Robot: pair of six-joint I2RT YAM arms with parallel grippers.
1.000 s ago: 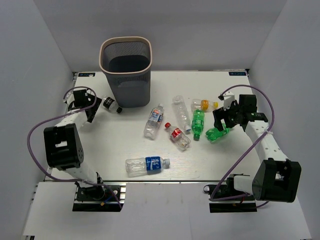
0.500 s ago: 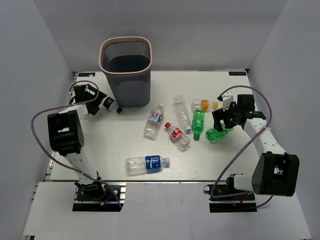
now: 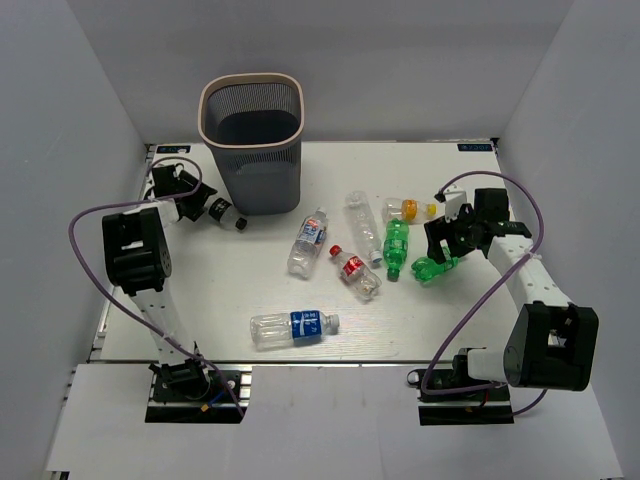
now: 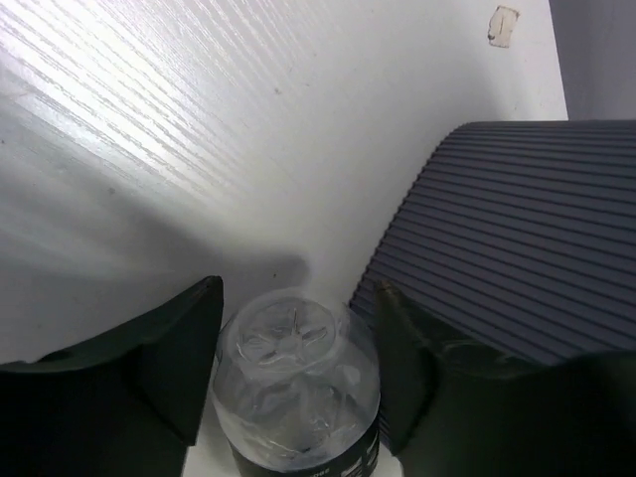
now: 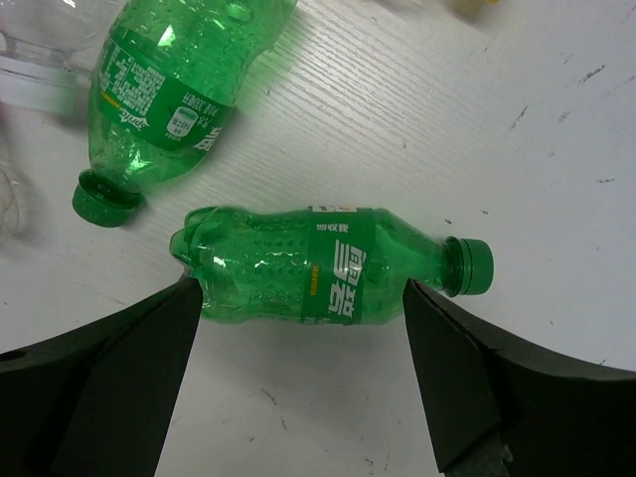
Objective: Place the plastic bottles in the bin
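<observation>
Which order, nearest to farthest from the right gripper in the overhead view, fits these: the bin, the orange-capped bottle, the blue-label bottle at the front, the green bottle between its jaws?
1. Green bottle, right at the right gripper.
2. Orange-capped bottle, just behind it.
3. Blue-label bottle, front centre.
4. Bin, far left.

Rear left of white wooden table [image 3: 200, 290]: tall dark grey mesh bin [image 3: 255, 185]. Just left of its base: clear black-labelled plastic bottle [image 3: 224, 210]. Right of bin, mid-table: six clustered small plastic bottles [image 3: 397, 245]. Alone near front edge: clear blue-labelled bottle [image 3: 293, 328].
</observation>
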